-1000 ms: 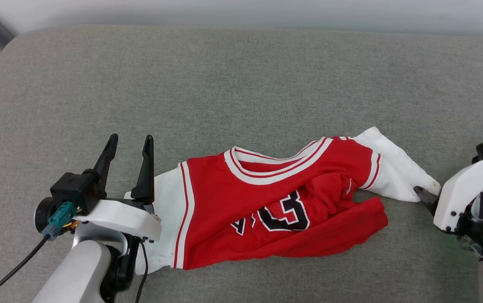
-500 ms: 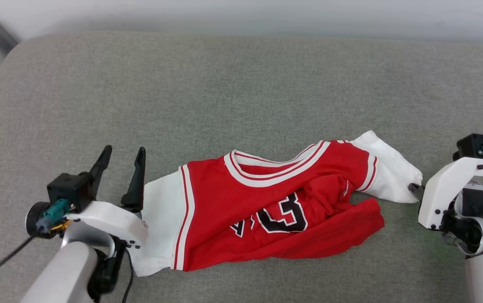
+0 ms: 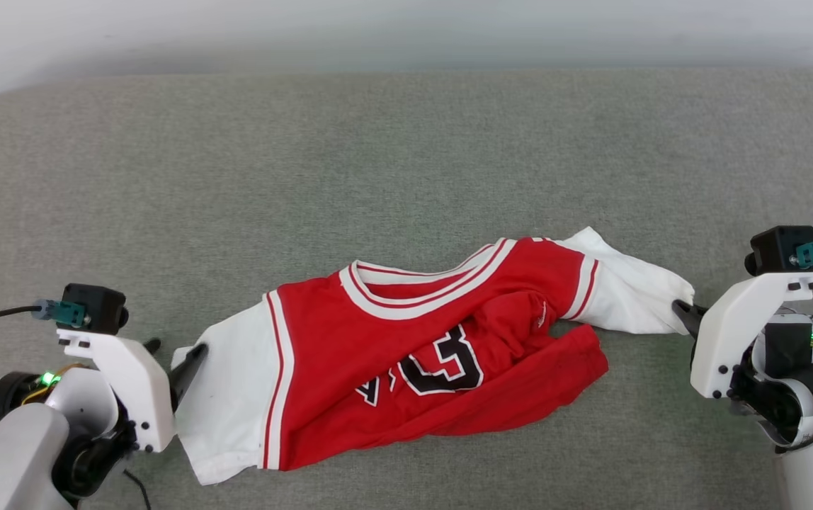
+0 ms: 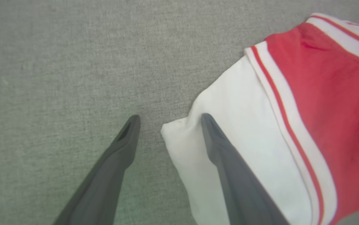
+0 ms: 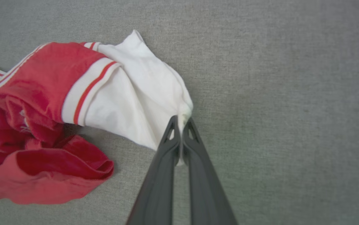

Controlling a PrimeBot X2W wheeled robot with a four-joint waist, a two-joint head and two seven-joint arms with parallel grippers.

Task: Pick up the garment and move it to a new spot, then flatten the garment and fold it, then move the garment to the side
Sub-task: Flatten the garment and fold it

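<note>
Your right gripper (image 5: 181, 120) is clenched on the garment (image 3: 406, 340) by its white sleeve tip. Your left gripper (image 4: 170, 117) stands spread, apparently straddling the other sleeve's corner, well short of the grey surface's (image 3: 378, 177) far edge.

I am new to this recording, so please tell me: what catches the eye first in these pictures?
A red jersey lies crumpled on the grey cushion. The right gripper, jaws shut, pinches its white sleeve at the right; the left gripper, jaws open, straddles the other sleeve at its corner.

The left hand (image 4: 168, 117) has dark tapered fingers (image 4: 117, 156) and a white bracket (image 3: 127, 368).
</note>
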